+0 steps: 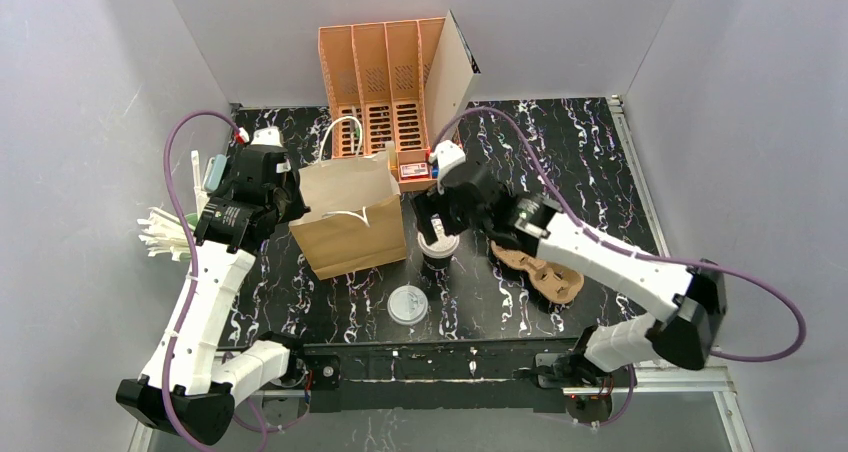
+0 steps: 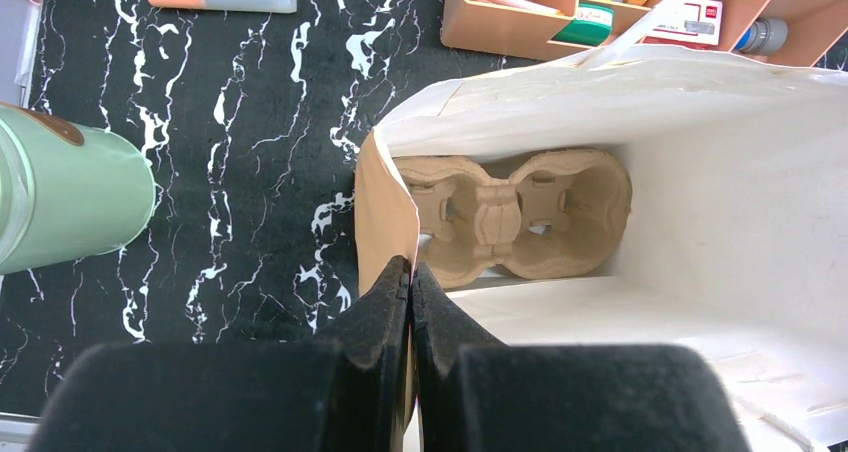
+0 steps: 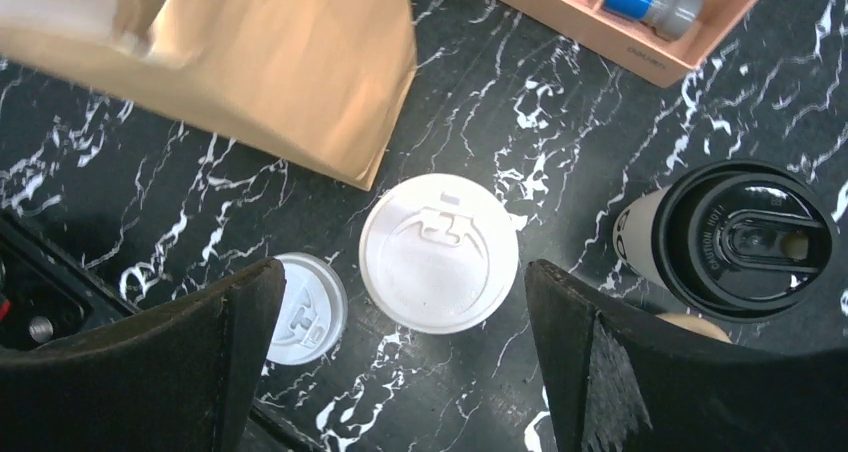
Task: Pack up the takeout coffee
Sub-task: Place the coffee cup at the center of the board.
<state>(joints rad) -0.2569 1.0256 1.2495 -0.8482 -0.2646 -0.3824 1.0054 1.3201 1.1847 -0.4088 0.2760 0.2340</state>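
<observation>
Top external view gives me the black marbled counter (image 1: 600, 162), with one orange slotted organiser (image 1: 385, 82) at the back and one brown paper bag (image 1: 350, 237) standing open in the middle. My left tool (image 2: 410, 277) is pinched shut on the bag's left rim, holding the mouth open, I judge.

I count two moulded cardboard cup carriers. One carrier (image 2: 515, 212) lies at the bottom of the bag, and the other carrier (image 1: 545, 277) sits on the counter under the right arm. One green cup (image 2: 60, 197) sits left of the bag.

The takeout coffee is one small dark paper cup (image 3: 640, 234) with its white round plastic lid (image 3: 745, 240) on. It stands on the counter outside the bag, between the fingers of my right tool (image 3: 402, 272), which are spread wide and hold nothing. So lidding looks done — gripping the cup and lowering it into the bag are left.

There are two white round lids. The bigger-looking lid (image 3: 438, 252) shows between the right fingers, and it caps the coffee. The smaller lid (image 3: 305, 307) lies flat beside it.
</observation>
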